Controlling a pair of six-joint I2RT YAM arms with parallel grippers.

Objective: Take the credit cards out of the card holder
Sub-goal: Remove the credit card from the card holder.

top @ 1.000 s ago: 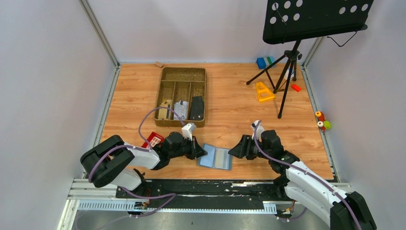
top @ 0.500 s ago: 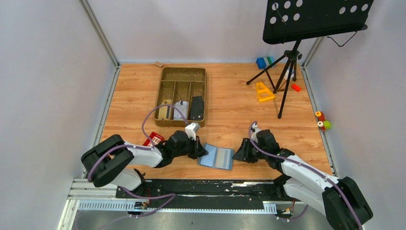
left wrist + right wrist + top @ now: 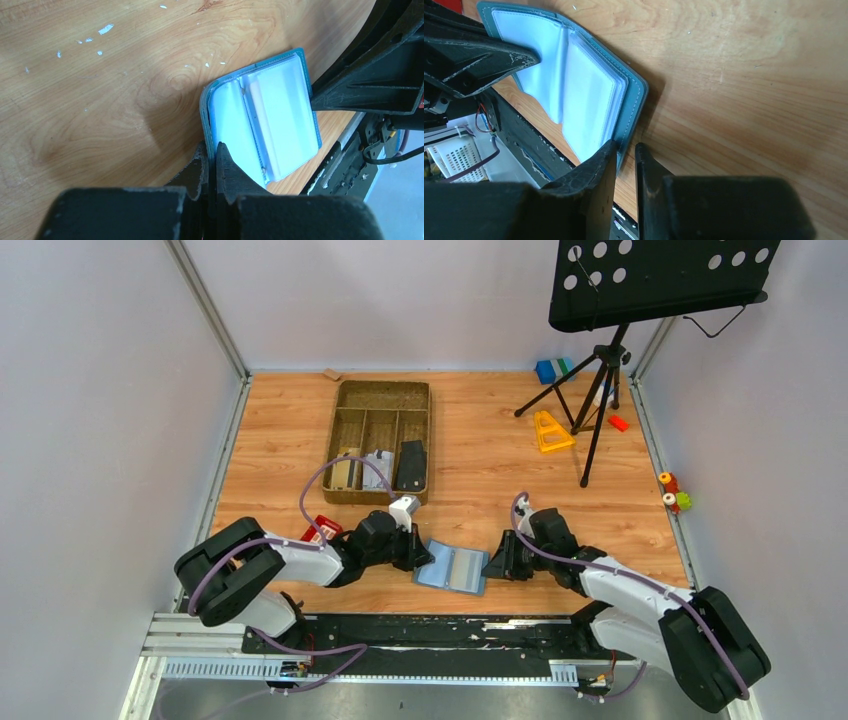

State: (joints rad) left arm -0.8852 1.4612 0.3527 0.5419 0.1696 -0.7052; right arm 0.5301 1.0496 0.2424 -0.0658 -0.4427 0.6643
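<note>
The slate-blue card holder [image 3: 452, 570] lies open on the wooden table near the front edge, its pale blue pockets facing up. My left gripper [image 3: 425, 558] is shut on its left cover edge, as the left wrist view [image 3: 210, 150] shows, with the pockets [image 3: 265, 120] beyond. My right gripper [image 3: 495, 565] is at the holder's right edge. In the right wrist view [image 3: 626, 150] its jaws stand narrowly apart, astride that cover edge [image 3: 631, 107]. I cannot tell whether the pockets hold cards. A tan card [image 3: 345, 472] and a grey card [image 3: 377, 468] lie in the brown tray [image 3: 384, 390].
A red block [image 3: 321, 529] sits left of my left gripper. A music stand [image 3: 600, 370] stands at the back right, with a yellow triangle [image 3: 550, 432], a blue-and-green block [image 3: 552, 370] and a small red piece [image 3: 618, 423]. The black rail [image 3: 420, 630] runs along the front.
My right gripper has come down and partly closed at the card holder's right edge. My left gripper stays shut on the left edge, shifted slightly.
</note>
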